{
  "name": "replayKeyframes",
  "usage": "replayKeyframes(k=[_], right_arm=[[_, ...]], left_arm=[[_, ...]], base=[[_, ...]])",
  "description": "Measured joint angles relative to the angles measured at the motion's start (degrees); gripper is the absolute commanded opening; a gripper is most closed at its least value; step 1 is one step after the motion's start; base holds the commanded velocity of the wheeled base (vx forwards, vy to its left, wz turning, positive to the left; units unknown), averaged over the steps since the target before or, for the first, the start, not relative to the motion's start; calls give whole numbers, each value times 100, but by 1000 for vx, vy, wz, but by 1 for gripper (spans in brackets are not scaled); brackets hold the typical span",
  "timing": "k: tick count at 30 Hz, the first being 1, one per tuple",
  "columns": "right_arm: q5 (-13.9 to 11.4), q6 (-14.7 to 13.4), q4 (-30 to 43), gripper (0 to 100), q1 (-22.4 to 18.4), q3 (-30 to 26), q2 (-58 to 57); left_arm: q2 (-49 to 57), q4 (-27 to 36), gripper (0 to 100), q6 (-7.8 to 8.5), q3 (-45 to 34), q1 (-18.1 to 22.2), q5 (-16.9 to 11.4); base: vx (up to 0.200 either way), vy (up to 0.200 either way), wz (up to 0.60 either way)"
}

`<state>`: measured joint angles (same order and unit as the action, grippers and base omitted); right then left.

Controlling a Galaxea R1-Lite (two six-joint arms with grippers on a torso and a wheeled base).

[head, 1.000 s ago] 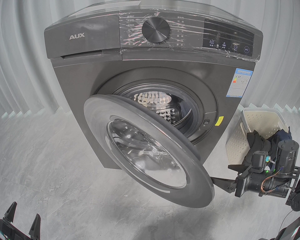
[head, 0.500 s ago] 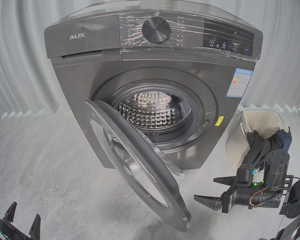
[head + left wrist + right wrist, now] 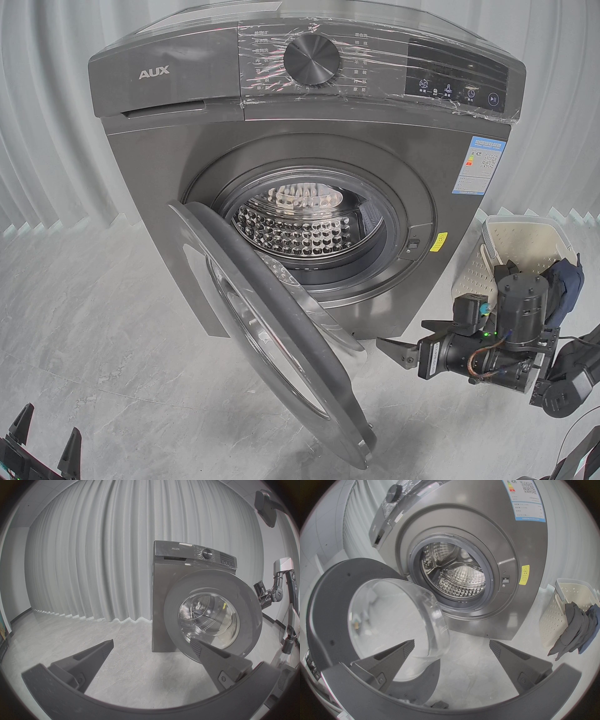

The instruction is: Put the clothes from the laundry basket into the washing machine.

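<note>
Two empty grippers spreading wide: right gripper [image 3: 406, 337] hovering between door [image 3: 275, 312] and basket [image 3: 525, 237], left gripper [image 3: 44, 434] hanging near left. Clothes [image 3: 565, 284] lying in basket, right of washer [image 3: 156, 156]. Risk: arm swinging basketward, clipping door, knocking it shut.

Head view: the right arm [image 3: 522, 306] is covering the near part of the laundry basket [image 3: 531, 240] and much of the clothes [image 3: 567, 281] draped over its rim. The swung-out door [image 3: 281, 331] is masking the lower left front of the washing machine [image 3: 156, 156]. The bottom edge is cropping the left pincer [image 3: 50, 425].
</note>
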<state>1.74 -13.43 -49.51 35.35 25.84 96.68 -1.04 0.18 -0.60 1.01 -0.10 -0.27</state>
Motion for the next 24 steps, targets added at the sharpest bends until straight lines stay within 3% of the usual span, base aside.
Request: replayKeyframes(k=[8, 14, 24], right_arm=[[503, 2, -148, 100, -217, 524, 883], [539, 5, -156, 100, -195, 673, 1225], [525, -27, -160, 100, 210, 624, 1423]], left_arm=[[0, 0, 100, 0, 0, 0, 0], [0, 0, 100, 2, 0, 0, 0], [0, 0, 100, 0, 0, 0, 0]], base=[[0, 0, 0], [0, 0, 0], [0, 0, 0]])
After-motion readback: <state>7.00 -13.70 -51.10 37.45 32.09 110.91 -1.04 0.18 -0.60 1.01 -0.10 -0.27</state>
